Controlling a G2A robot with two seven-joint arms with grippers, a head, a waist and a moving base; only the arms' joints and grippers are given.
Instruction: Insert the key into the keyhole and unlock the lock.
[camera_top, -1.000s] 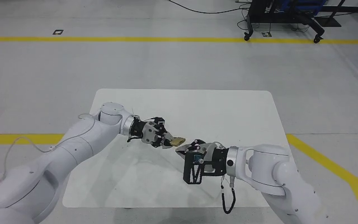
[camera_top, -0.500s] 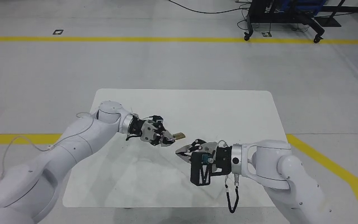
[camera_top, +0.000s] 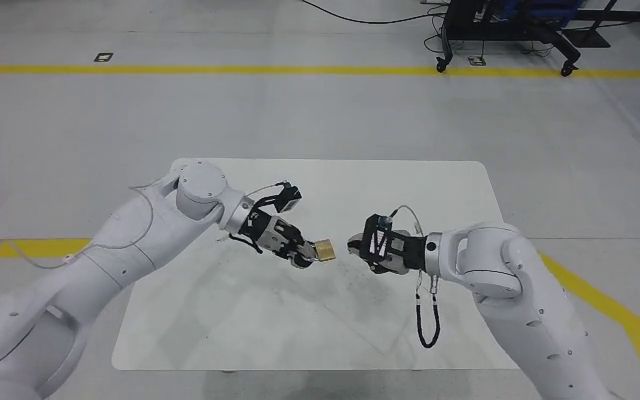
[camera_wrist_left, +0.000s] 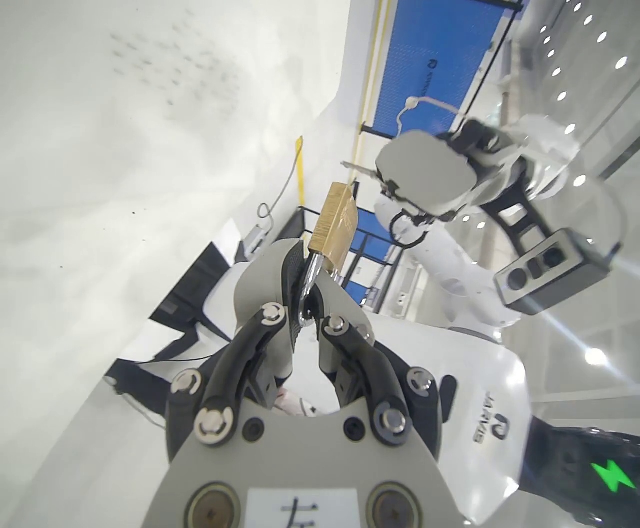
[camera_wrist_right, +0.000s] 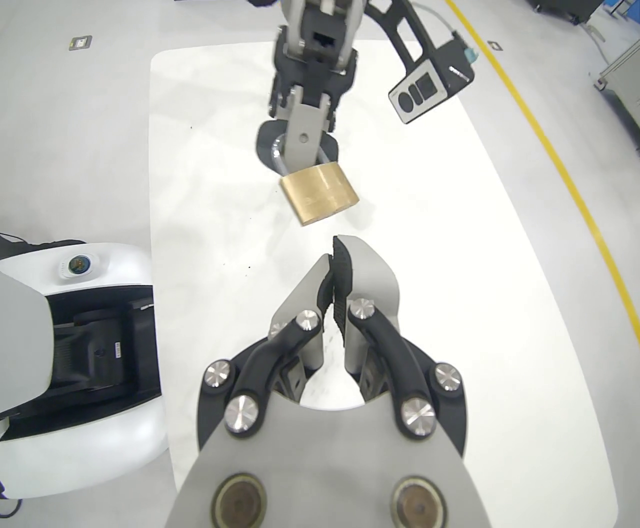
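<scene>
Right now my left gripper (camera_wrist_left: 314, 292) has its jaws pinched narrow on the steel shackle (camera_wrist_left: 309, 274) of the brass padlock (camera_wrist_left: 336, 227). It holds the lock up off the white table (camera_top: 430, 190), with the brass body pointing away from the fingers toward the other arm.

My right gripper (camera_wrist_right: 336, 265) has its jaws pressed almost together. From the left wrist view I see what sits in them: a thin silver key (camera_wrist_left: 359, 170) sticks out from between the fingertips, aimed roughly at the padlock's far end. From the right wrist view those same fingertips cover the key. That view does give me a plain strip of table between the padlock and the fingertips, so lock and gripper are near but apart.

From the top view the two grippers face each other over the middle of the table, with the padlock between them, at the left one's tips. Whether the key's tip reaches the brass I cannot tell; it looks just short. The keyhole is turned out of my sight.
</scene>
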